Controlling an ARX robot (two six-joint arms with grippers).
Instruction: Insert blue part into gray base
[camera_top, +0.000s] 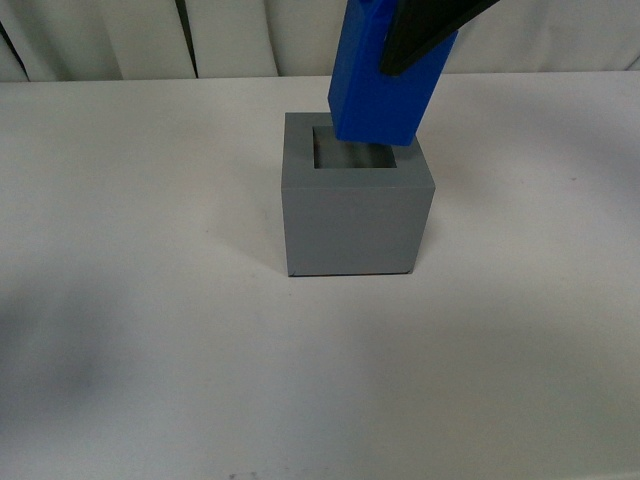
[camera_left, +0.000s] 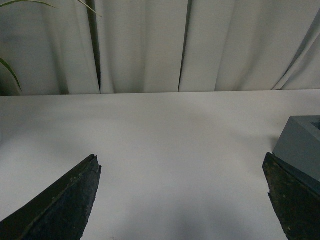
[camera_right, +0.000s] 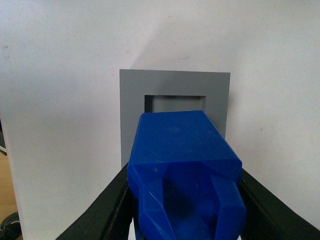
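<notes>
The gray base stands on the white table with its square recess facing up. My right gripper is shut on the blue part and holds it tilted, its lower end just above the recess. In the right wrist view the blue part fills the space between the black fingers, with the gray base and its recess beyond it. My left gripper is open and empty over bare table; the gray base shows beside one of its fingers.
The white table surrounds the base on all sides. Pale curtains hang behind the table's far edge. A plant leaf shows at the curtain's edge in the left wrist view.
</notes>
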